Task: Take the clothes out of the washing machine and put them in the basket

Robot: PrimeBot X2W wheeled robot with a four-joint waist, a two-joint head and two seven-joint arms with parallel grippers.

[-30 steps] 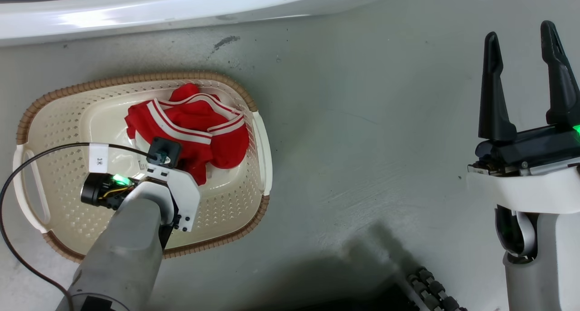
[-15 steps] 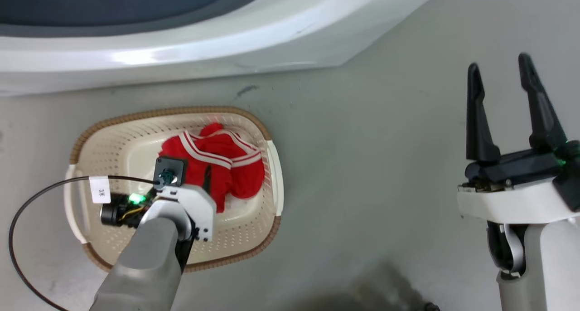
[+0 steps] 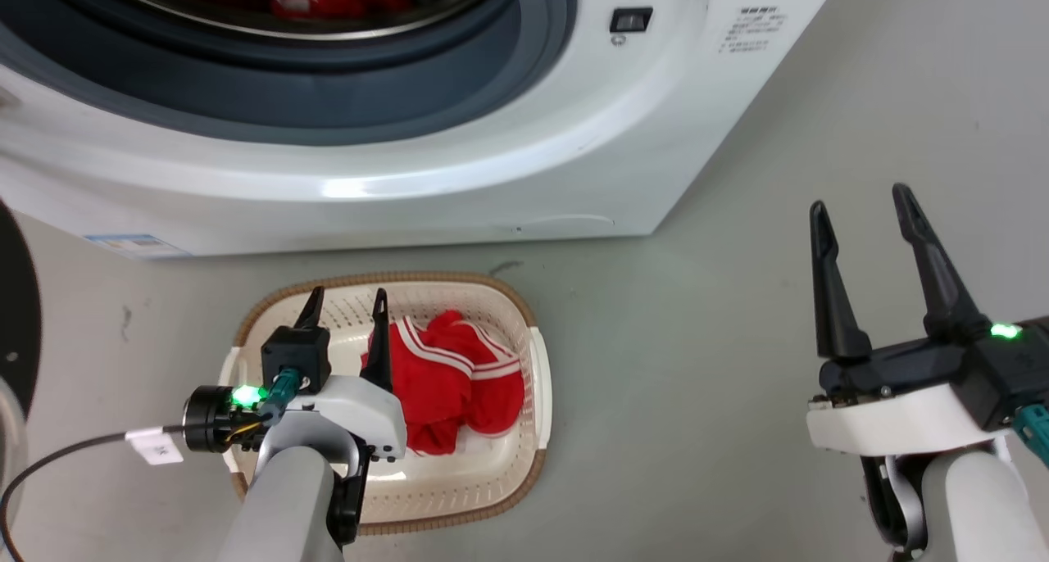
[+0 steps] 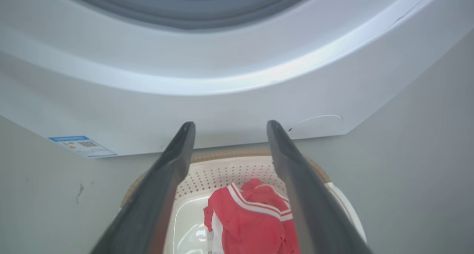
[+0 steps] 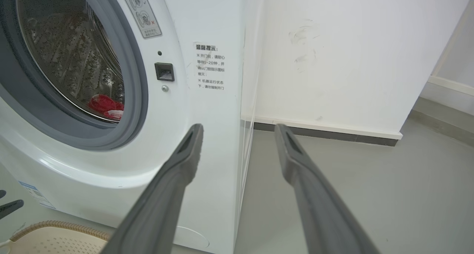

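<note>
my left tool (image 3: 348, 294) hangs over the left half of the basket (image 3: 459, 482), its two fingers spread apart with nothing between them. the basket sits on the grey floor (image 3: 697, 365) just in front of the washing machine (image 3: 459, 177). a bundle of red clothes (image 3: 463, 382) with white stripe trim lies in the basket's right half, just beside my left tool's right finger; i cannot tell whether finger and cloth touch. through the machine's round opening, more red cloth (image 5: 105, 104) rests low in the steel drum (image 5: 70, 54). my right tool (image 3: 859, 201) is off to the right, well apart from the basket, above bare floor, fingers wide apart and holding nothing. seen from its wrist, it points toward the machine's front right corner and the white wall (image 5: 333, 61) beyond.
</note>
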